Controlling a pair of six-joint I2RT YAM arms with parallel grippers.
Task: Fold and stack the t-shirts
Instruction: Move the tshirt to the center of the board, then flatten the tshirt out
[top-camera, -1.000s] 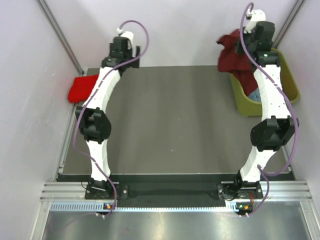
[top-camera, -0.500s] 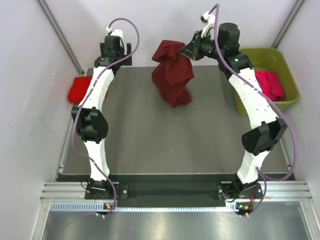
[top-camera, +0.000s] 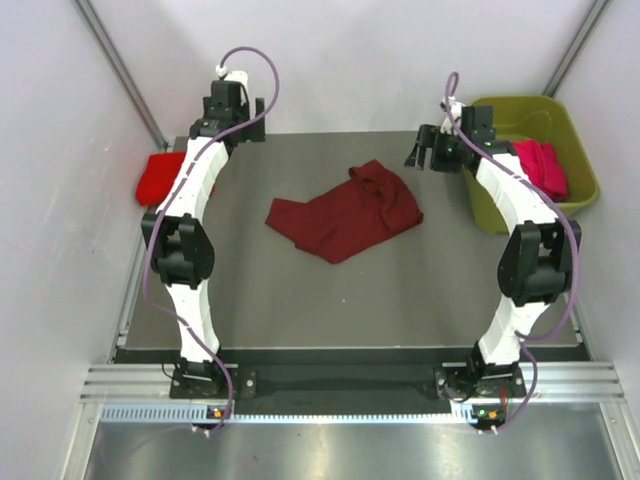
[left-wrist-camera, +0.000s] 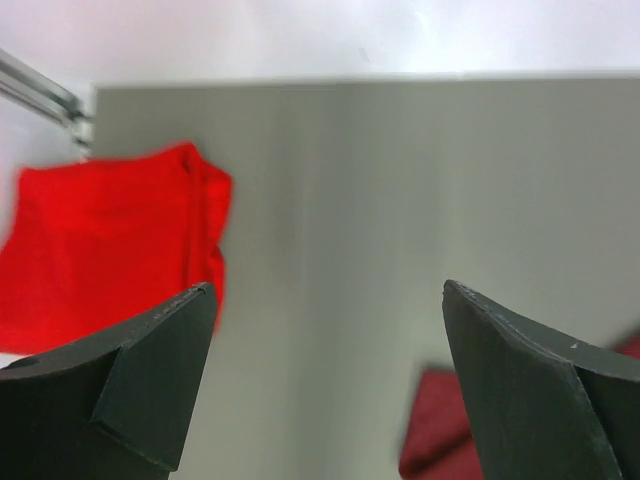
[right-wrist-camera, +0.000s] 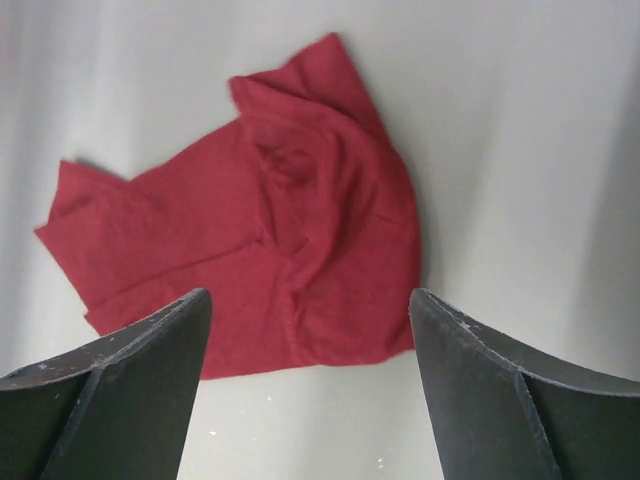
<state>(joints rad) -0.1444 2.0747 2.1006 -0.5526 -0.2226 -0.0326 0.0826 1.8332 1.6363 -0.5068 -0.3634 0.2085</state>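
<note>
A dark maroon t-shirt (top-camera: 345, 217) (right-wrist-camera: 270, 255) lies crumpled and spread on the middle of the dark table (top-camera: 300, 300). My right gripper (top-camera: 425, 150) (right-wrist-camera: 310, 305) hangs open just right of it, holding nothing. A bright red t-shirt (top-camera: 165, 175) (left-wrist-camera: 100, 245) lies folded at the table's far left edge. My left gripper (top-camera: 228, 125) (left-wrist-camera: 325, 295) stands open near the back left, empty, with the red t-shirt to its left. A pink t-shirt (top-camera: 542, 168) lies in the tub.
An olive-green tub (top-camera: 575, 135) stands at the back right, beside the right arm. White walls close in the table on the left, back and right. A metal rail (top-camera: 350, 385) runs along the near edge.
The right gripper carried the maroon t-shirt from over the tub to the table's middle, opened and let it drop flat, then drew back to the right. The left arm barely moved.
</note>
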